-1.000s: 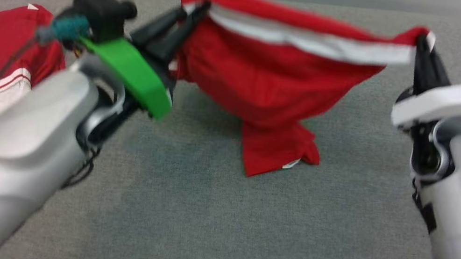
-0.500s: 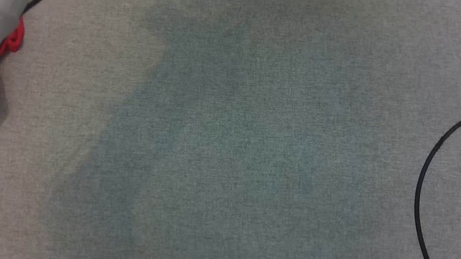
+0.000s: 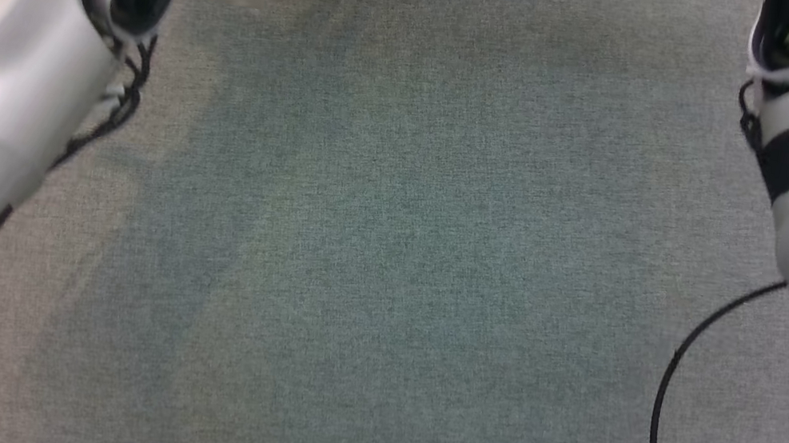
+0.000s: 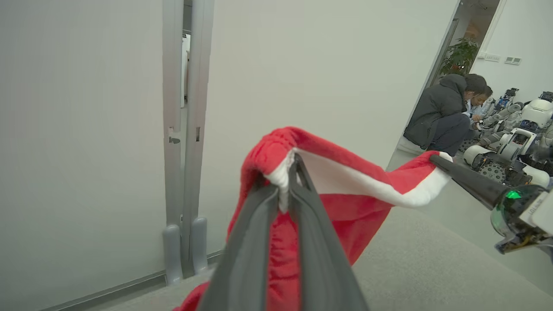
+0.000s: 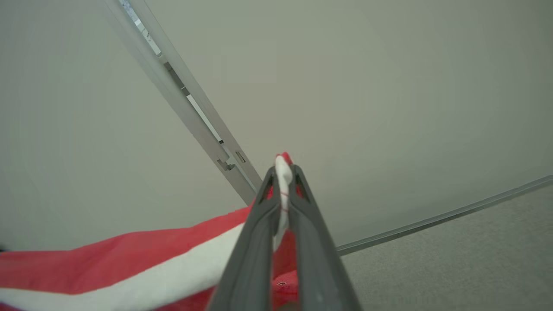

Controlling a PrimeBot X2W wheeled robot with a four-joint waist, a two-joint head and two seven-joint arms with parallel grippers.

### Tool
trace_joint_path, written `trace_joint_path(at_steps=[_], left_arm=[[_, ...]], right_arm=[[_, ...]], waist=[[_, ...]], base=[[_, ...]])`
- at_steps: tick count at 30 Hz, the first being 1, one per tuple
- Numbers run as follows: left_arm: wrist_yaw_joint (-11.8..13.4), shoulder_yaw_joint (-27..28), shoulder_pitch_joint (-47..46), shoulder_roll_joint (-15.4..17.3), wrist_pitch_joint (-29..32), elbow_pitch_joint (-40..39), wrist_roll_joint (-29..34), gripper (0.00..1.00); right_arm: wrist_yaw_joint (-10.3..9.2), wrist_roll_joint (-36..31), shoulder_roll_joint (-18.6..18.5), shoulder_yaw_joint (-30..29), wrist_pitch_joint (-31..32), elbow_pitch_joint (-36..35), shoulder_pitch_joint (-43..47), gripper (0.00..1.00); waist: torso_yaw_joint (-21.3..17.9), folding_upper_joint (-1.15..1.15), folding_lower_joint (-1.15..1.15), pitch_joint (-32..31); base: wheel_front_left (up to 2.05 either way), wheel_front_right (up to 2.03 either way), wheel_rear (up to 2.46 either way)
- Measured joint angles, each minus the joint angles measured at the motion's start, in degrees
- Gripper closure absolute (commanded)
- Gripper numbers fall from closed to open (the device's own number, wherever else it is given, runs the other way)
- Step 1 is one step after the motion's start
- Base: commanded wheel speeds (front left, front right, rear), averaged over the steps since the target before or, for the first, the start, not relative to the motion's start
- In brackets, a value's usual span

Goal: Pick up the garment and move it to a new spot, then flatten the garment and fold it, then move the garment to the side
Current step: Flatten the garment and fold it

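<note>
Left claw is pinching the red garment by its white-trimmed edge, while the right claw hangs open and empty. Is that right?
Not quite. The right claw is not open and empty: it is shut on the white-trimmed edge of the red garment, as the right wrist view shows. The left claw does pinch that edge at its other end.

This is looking like a robotics lab in an office-type building. Through an opening at the right of the left wrist view, a person [image 4: 445,114] in a dark jacket is crouching among several pale wheeled robots [image 4: 514,147] sitting on the floor, with a potted plant [image 4: 460,54] standing behind. Plain pale partition walls [image 4: 311,65] and a grey metal door frame [image 4: 188,129] are enclosing a work surface [image 3: 404,215] covered in grey fabric.
</note>
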Motion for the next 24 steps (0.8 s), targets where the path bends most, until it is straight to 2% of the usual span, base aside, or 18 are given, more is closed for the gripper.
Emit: trace_joint_path(at_steps=[4, 7, 12, 15, 21, 24], left_arm=[[0.00, 1.79, 10.21, -0.11, -0.23, -3.63, 2.26, 1.00], [0.42, 5.82, 20.02, 0.23, -0.24, -7.89, 6.65, 1.00], [2.80, 12.11, 37.66, -0.38, -0.22, -15.92, 13.99, 1.00], [3.08, 13.13, 46.75, -1.04, -0.22, -19.57, 18.03, 1.00], [2.99, 13.61, 59.14, -2.30, -0.22, -23.23, 22.79, 1.00], [3.37, 15.26, 64.16, -2.27, -0.23, -23.42, 24.08, 1.00]], right_arm=[[-0.01, 2.20, -2.25, 1.96, -0.63, -3.58, 10.60, 1.00], [0.00, 4.69, -3.52, 2.76, -0.88, -7.49, 19.28, 1.00], [0.02, 6.50, -6.61, 3.78, -1.16, -15.02, 33.79, 1.00], [0.07, 7.81, -7.80, 2.75, -1.22, -19.23, 42.08, 1.00], [0.05, 9.22, -8.17, 0.15, -1.30, -26.49, 58.06, 1.00], [0.07, 8.50, -7.11, -1.14, -0.53, -30.22, 64.61, 1.00]], waist=[[0.21, 0.00, 0.00, -1.46], [0.33, 0.00, 0.00, -2.96], [0.59, 0.00, -0.01, -6.02], [0.92, 0.00, -0.01, -7.86], [1.97, 0.00, -0.01, -11.35], [2.46, 0.00, -0.01, -13.07]], base=[[0.00, 0.00, 0.00], [0.00, 0.00, 0.00], [0.00, 0.00, 0.00], [0.00, 0.00, 0.00], [0.00, 0.00, 0.00], [0.00, 0.00, 0.00]])
